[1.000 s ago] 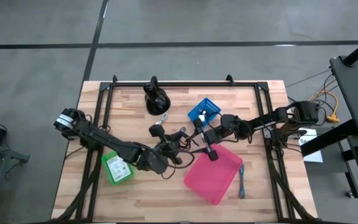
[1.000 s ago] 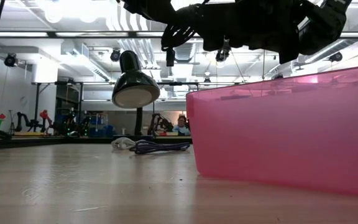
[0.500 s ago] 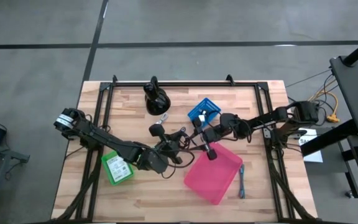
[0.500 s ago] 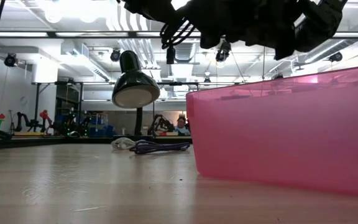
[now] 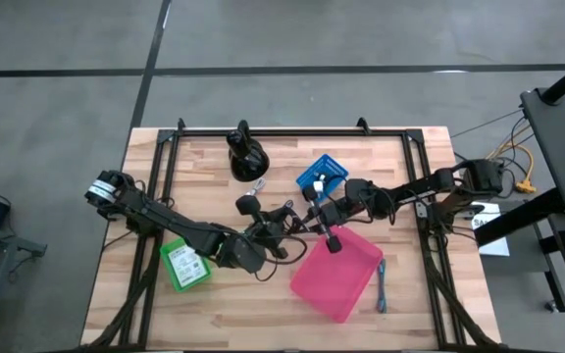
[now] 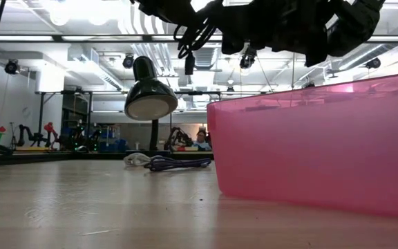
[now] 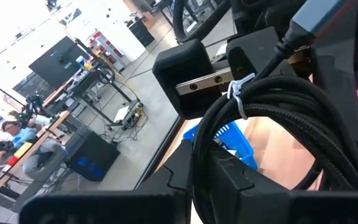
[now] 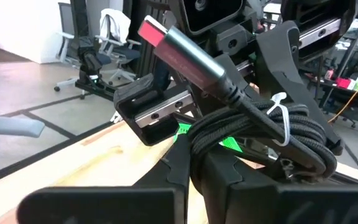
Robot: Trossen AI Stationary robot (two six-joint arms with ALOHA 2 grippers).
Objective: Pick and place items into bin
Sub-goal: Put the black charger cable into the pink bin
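A black coiled cable point(image 5: 293, 218), bound with a white tie point(image 8: 281, 118), hangs in the air between my two grippers, just beyond the far left corner of the pink bin point(image 5: 346, 284). My left gripper point(image 5: 280, 224) is shut on the coil from the table's left, and my right gripper point(image 5: 310, 216) is shut on it from the right. The cable's red-tipped plug point(image 8: 185, 53) sticks out of the coil. In the low view the coil point(image 6: 188, 34) sits high above the table top. A blue cable point(image 5: 382, 286) lies on the table to the right of the bin. My left gripper pinches the coil's bundled loops point(image 7: 207, 146) between its two fingers, coming in roughly level from the table's left. The coil is clear of the table. My right gripper pinches the bundled loops point(image 8: 199, 142) on the coil's opposite side, below the plug. Its fingers point(image 8: 229, 177) come in level from the table's right. The coil stands out beyond them, clear of the table.
A green bin point(image 5: 185, 265) sits near the left arm. A blue basket point(image 5: 322, 175) and a black rounded stand point(image 5: 246, 157) are at the back. A purple cable point(image 6: 178, 163) and a white item point(image 6: 137, 159) lie on the table's far side.
My right gripper has edged toward the table's left and shut on the coiled cable. The coil's loops have shifted a little in the low view. My left gripper has kept its hold.
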